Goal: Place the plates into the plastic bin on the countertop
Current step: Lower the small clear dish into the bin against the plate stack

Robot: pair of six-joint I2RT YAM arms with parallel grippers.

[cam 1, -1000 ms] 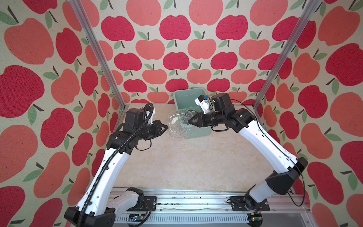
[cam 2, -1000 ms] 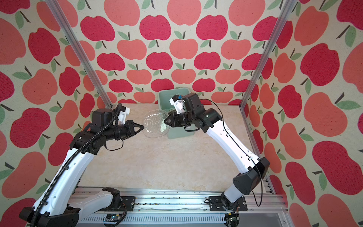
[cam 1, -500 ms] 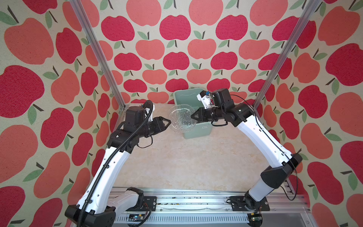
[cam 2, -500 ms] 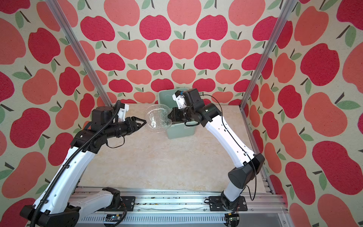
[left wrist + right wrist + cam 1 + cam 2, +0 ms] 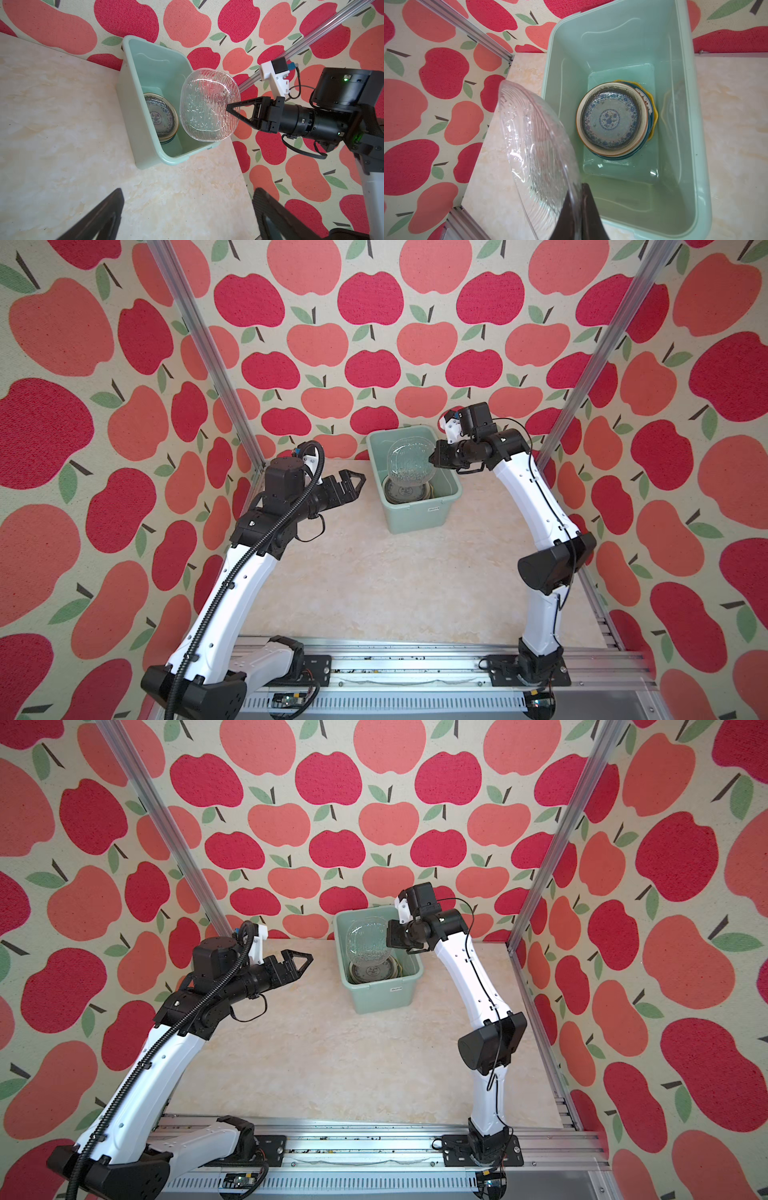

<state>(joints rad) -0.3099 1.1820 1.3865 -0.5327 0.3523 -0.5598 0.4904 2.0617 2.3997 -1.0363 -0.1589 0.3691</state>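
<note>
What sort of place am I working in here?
Probably a staged test booth, not a real kitchen: apple-print walls on aluminium posts, a marble-look countertop, and arms bolted to a rail.

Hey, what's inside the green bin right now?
In the plastic bin, a stack: a blue-patterned plate on top, a yellow scalloped plate peeking out beneath. The lower ones are mostly covered. The clear glass plate hangs over it, in the right gripper.
</note>
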